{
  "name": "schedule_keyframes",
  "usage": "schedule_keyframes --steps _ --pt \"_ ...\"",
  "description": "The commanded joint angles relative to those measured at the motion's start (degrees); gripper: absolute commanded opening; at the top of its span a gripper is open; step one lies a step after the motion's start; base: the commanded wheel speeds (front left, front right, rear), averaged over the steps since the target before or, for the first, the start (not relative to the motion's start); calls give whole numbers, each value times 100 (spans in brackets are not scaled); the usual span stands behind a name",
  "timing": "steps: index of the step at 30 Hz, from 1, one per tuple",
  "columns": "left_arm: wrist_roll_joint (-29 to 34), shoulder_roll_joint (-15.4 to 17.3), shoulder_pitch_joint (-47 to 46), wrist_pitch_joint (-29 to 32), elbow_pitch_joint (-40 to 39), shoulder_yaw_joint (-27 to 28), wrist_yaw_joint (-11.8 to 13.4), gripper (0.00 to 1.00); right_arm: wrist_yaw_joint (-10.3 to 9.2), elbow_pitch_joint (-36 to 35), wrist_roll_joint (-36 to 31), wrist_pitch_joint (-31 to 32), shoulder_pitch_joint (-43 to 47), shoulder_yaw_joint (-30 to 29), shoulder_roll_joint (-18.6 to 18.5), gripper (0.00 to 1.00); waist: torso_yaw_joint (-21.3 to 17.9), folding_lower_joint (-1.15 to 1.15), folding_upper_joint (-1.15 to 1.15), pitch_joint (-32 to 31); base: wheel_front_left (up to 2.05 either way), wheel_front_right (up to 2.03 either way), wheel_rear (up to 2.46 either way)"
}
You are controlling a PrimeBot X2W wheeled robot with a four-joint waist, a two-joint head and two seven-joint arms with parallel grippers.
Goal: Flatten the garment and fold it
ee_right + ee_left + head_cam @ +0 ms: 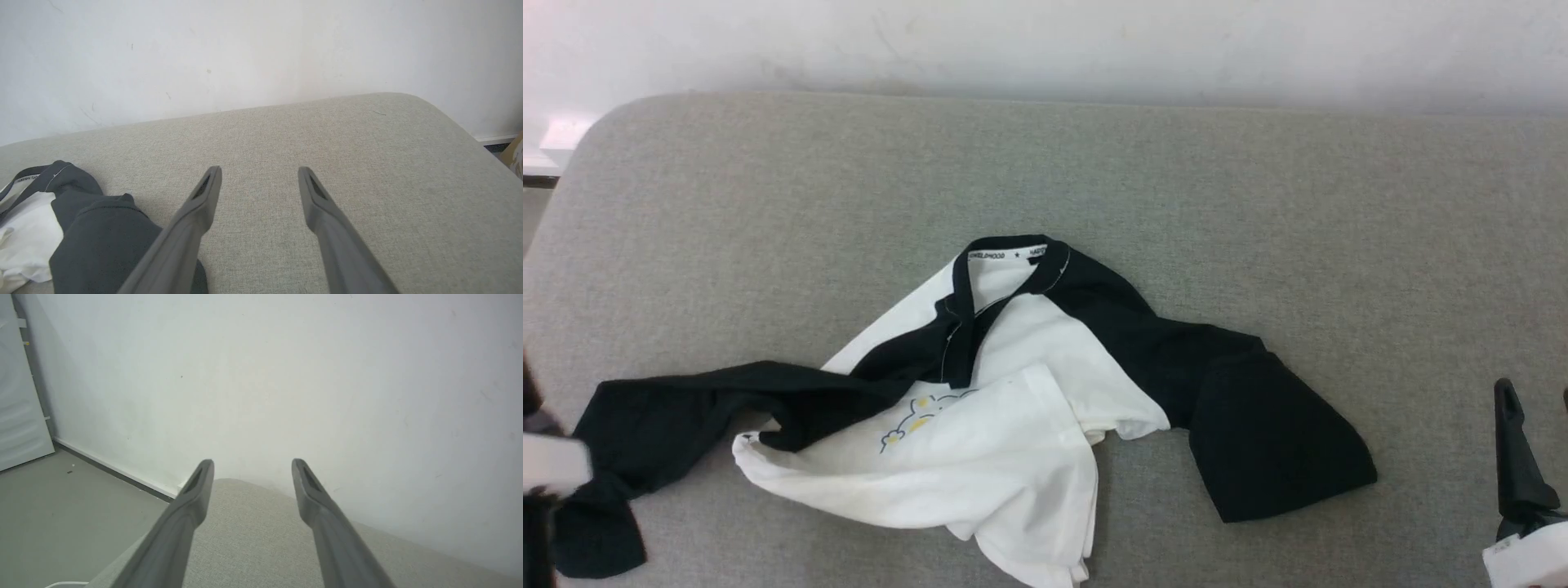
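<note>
The garment (pixel 1005 392) lies crumpled on the grey cushion (pixel 768 188). Its white panel (pixel 980 457) is bunched in the middle and carries a small yellow print, with the black collar (pixel 1013 255) at the far side. One black sleeve (pixel 686 408) stretches left and the other (pixel 1258 425) spreads right. Its black sleeve edge (pixel 94 237) shows low at the left in the right wrist view. My left gripper (pixel 250 470) is open and empty over the cushion's left corner. At the left sleeve's end sits a blurred pale arm part (pixel 551 461). My right gripper (pixel 1535 390) (pixel 259 179) is open, right of the garment.
A white wall (pixel 1045 41) runs behind the cushion. The cushion's rounded left corner (pixel 229 490) drops to a grey floor (pixel 61 506) with a white panel (pixel 16 416) standing at the left. Its right corner (pixel 429 110) is rounded too.
</note>
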Motion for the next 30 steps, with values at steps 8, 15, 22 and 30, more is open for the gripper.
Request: schedule_keyframes --steps 8,15,22,30 --pt "438 407 -669 989 -1131 -1827 -557 100 -4 6 -24 3 -64 80 12 100 -7 0 0 34 0 0 0" --pt "1108 373 -1181 2271 -297 -4180 -1438 100 -4 49 -4 -31 -113 141 12 100 -142 0 0 200 0 0 0" --pt "1325 316 -1448 3132 778 -5180 -1983 100 -4 71 3 -55 -168 120 12 100 -248 0 0 465 0 0 0" --pt "1808 311 -1900 3249 1770 -5645 -2227 0 -4 112 -20 -59 -316 150 12 100 -321 0 0 559 0 0 0"
